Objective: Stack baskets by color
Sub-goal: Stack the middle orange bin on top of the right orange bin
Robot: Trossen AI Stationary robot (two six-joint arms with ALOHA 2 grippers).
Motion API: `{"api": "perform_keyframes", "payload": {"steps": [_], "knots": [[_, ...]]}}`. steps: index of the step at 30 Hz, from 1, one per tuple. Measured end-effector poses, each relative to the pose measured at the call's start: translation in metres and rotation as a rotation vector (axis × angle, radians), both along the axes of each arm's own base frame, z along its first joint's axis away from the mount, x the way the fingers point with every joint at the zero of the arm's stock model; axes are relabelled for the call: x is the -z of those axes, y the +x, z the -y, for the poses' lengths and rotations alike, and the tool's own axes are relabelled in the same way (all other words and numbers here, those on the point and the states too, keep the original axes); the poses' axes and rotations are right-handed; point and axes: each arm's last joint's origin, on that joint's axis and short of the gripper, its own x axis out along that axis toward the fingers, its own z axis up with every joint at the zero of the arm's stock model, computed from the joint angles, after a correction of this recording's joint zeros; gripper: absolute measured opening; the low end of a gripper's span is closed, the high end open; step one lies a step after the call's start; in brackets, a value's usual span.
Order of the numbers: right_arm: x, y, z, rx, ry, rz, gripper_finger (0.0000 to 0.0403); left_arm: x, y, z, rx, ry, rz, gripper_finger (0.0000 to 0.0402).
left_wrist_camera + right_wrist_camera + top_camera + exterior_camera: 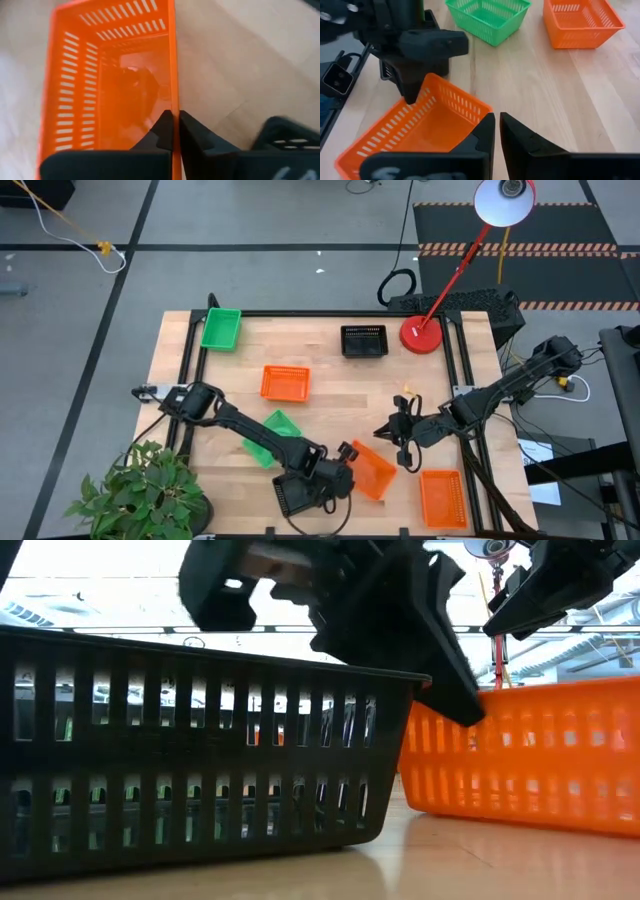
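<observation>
An orange basket [375, 472] lies slantwise on the table near the front edge, and my left gripper [175, 116] is shut on one of its long walls. A black basket [300, 492] stands right beside it, under my left arm. My right gripper [496, 117] hangs shut just above the same orange basket's [420, 135] far corner, well clear of it in the low view [540, 600]. Two more orange baskets [285, 383] [442, 498], two green baskets [220, 328] [275, 430] and another black basket [363, 340] rest on their bottoms around the table. My left gripper pinches the rim of the orange basket's long wall [174, 100], near one end, with one finger inside the basket and one outside. The fingers slant down onto it from above and from the table's left. The basket's bottom rests on the table [520, 825].
A red round lamp base [421, 333] with its slanting rod stands at the far right. A potted plant [140, 490] sits off the near left corner. Bare wood lies in the table's middle, between the far baskets and the near ones.
</observation>
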Motion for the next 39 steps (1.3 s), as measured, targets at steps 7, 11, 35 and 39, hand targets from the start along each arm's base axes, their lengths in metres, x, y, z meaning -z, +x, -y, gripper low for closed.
{"api": "perform_keyframes", "payload": {"steps": [7,11,35,39], "knots": [[0.000,0.019,-0.018,-0.107,-0.024,0.009,0.0053,-0.003,-0.004,0.012,0.101,0.052,0.045,0.0009],[0.002,0.042,-0.031,-0.166,-0.042,-0.037,0.0102,-0.003,-0.003,0.011,0.106,0.063,0.050,0.0009],[0.028,0.072,-0.034,-0.293,-0.117,-0.186,0.0124,-0.008,-0.006,0.027,0.227,0.198,0.160,0.0018],[0.029,0.070,-0.036,-0.306,-0.121,-0.193,0.0104,-0.009,-0.007,0.029,0.237,0.205,0.164,0.0008]]}}
